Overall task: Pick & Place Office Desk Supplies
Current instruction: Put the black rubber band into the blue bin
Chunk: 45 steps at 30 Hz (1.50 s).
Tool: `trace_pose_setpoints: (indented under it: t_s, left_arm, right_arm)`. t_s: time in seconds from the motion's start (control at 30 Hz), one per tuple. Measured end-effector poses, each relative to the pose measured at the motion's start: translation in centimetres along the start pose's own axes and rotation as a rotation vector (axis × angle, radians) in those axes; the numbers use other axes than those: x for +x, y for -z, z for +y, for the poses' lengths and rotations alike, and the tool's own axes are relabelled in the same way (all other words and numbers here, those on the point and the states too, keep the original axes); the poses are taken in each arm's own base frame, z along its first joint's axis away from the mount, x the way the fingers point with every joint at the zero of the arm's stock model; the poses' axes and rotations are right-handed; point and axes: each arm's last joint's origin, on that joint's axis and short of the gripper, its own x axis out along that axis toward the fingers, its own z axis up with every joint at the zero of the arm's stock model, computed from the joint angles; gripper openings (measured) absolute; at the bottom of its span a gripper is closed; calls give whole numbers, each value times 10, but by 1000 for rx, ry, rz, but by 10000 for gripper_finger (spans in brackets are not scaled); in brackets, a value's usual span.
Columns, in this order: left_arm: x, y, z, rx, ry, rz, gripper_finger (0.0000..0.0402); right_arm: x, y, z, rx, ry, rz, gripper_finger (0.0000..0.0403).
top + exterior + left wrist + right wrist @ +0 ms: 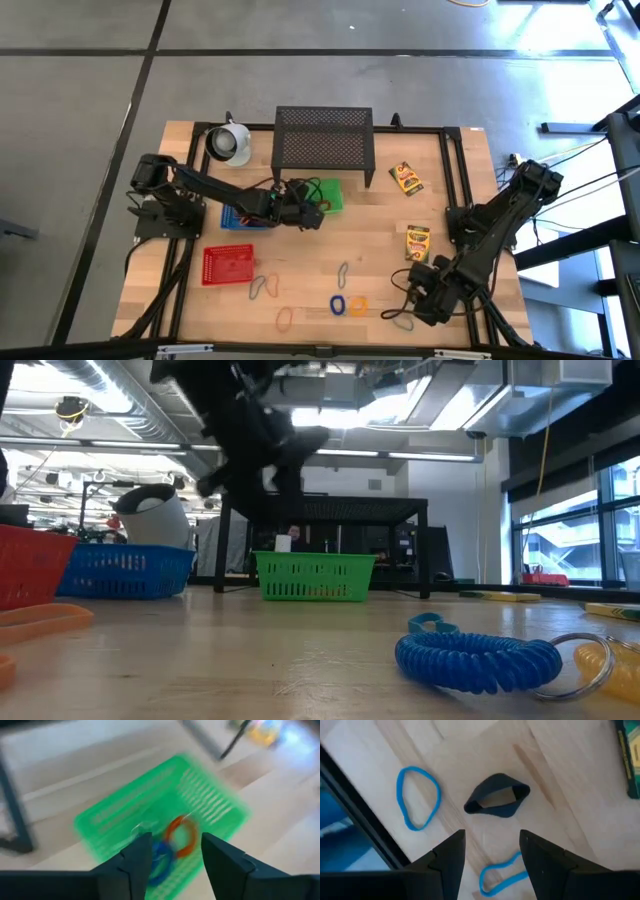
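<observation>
Wooden table [440,190] with a black mesh stand [323,138] at the back. Green basket [150,815] just in front of it — an orange coil [181,836] and a blue one [159,862] inside. Left gripper [172,862] above the basket, fingers apart, holding nothing. Right gripper [490,865] near the front right corner, fingers spread, empty, over a dark band [496,796] and blue bands [417,797].

A: What lies past the left gripper [172,857]?
B: A green basket [125,815] on the pale surface [280,840].
A: And between the parted jaws?
B: An orange coil loop [181,836] touching a blue one [161,862], inside the basket.
</observation>
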Motion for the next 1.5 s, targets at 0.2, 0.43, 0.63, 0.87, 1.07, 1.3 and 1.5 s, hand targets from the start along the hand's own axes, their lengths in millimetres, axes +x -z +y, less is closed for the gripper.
trace_pose_setpoints:
  t_s: [0.2,0.43,0.63,0.87,1.07,1.3,1.5]
  left_arm:
    - [-39,-23,-8,-99,145,-133,168]
    - [-91,-37,-25,-128,385,-304,168]
    - [-119,-33,-40,-109,505,-406,168]
    - [-135,-20,-45,-104,539,-413,168]
    - [-144,-11,-47,-102,536,-423,168]
    - [-149,-7,-47,-113,507,-448,168]
    - [-148,-8,-47,-111,503,-449,168]
  right_arm:
    - [3,-2,-5,139,22,-93,190]
    - [16,0,-15,189,46,-80,190]
    - [27,0,-23,189,32,-108,190]
    - [32,0,-29,183,52,-124,187]
    - [40,-1,-26,140,-40,-137,158]
    - [57,-1,-20,48,24,-153,137]
    - [58,-3,-14,-50,65,-200,89]
